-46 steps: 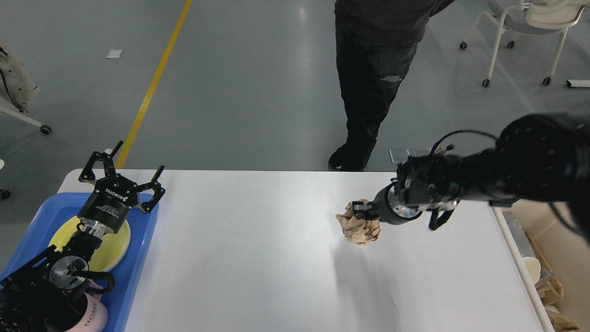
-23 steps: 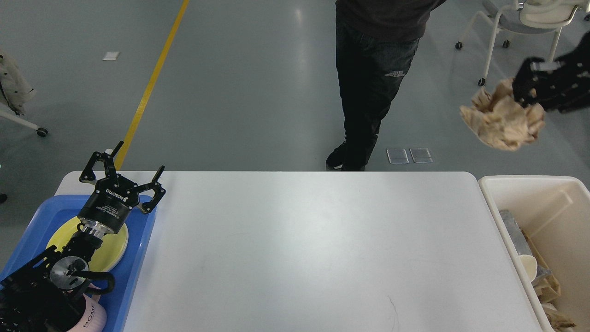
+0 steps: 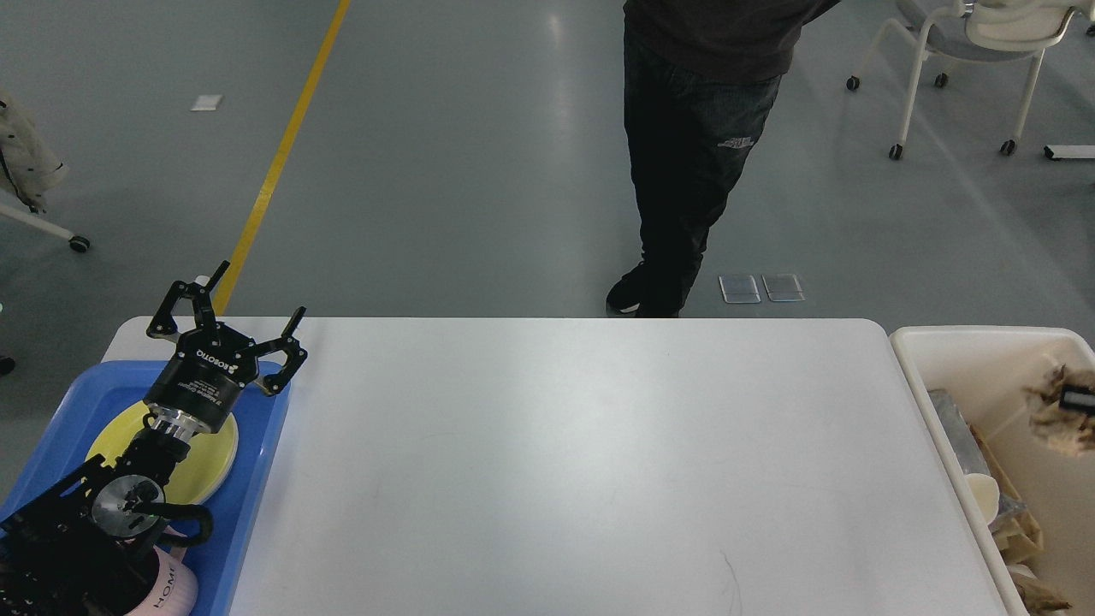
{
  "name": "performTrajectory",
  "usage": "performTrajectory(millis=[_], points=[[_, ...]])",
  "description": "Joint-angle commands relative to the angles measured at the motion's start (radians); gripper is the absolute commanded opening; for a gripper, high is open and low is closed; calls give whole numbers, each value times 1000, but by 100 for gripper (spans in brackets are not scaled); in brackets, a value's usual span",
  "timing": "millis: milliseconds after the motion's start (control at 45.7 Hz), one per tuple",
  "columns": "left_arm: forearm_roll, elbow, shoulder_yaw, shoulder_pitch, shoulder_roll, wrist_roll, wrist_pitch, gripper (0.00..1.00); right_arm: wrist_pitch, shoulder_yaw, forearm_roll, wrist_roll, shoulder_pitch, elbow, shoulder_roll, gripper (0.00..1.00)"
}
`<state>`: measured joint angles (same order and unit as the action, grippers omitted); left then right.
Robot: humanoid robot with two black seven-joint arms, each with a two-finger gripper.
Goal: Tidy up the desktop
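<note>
The crumpled brown paper ball (image 3: 1061,419) is off the desk now. A second ago it hung over the middle of the white desk (image 3: 582,462), held by the right arm. Half a second ago it was high in the air past the far right corner. Now it is at the right edge of the view, above the inside of the cream bin (image 3: 958,359).

A small dark bit shows against the ball. It may be a tip of the right end effector, but almost all of that arm is out of view. I cannot tell if it has hold of the paper or has let go.

The desk top looks bare of loose things, so the tidy job seems nearly done. The bin already has other trash low down in it.

The left arm has not moved. It comes up from the bottom left corner and over the blue tray (image 3: 257,479). The left end effector (image 3: 227,321) points away from the robot, above the tray's far edge. Its fingers are spread wide apart and hold nothing. Under the arm sits a yellow plate (image 3: 214,453), and a pink cup (image 3: 175,590) is at the bottom.
</note>
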<state>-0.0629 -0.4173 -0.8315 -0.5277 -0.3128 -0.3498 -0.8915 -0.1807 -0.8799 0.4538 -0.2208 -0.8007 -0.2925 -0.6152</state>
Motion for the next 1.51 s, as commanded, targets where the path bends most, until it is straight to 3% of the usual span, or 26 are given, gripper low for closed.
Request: performTrajectory(millis=[0,22,44,66,88,438,547,657,788,920,1029,1051,1073,1139,1182,1270,1489], points=[[0,0,0,0,0,0,0,100,81,33,-66,5,158,87,66,25],[0,0,0,0,1,0,0,100,95,38,-69,8,161,85,66,35],[0,0,0,0,1,0,0,100,101,42,-72,8,161,85,66,54],[0,0,0,0,1,0,0,100,110,50,-72,8,161,85,68,83],[0,0,0,0,0,0,0,100,113,61,-73,9,161,84,68,100],[0,0,0,0,0,0,0,100,113,114,-73,9,156,87,58,100],[0,0,0,0,0,0,0,100,130,169,-76,9,77,67,57,100],[0,0,0,0,0,0,0,100,113,471,-177,21,-164,-74,29,100],[0,0,0,0,0,0,0,100,116,879,-519,29,-322,-267,-43,100],[0,0,0,0,0,0,0,100,115,1151,-826,28,-318,-272,135,100],[0,0,0,0,0,0,0,100,72,1300,-931,-11,-180,-238,279,100],[0,0,-1,0,0,0,0,100,38,1329,-931,-32,-151,-231,305,100],[0,0,0,0,1,0,0,100,-59,1381,-929,-93,-88,-225,357,100],[0,0,-1,0,0,0,0,100,-202,1424,-925,-190,3,-177,428,100],[0,0,0,0,0,0,0,100,-288,1443,-925,-221,41,-102,452,100],[0,0,0,0,0,0,0,100,-391,1455,-929,-249,69,-13,469,100],[0,0,0,0,0,0,0,100,-393,1457,-942,-252,104,-57,469,100]])
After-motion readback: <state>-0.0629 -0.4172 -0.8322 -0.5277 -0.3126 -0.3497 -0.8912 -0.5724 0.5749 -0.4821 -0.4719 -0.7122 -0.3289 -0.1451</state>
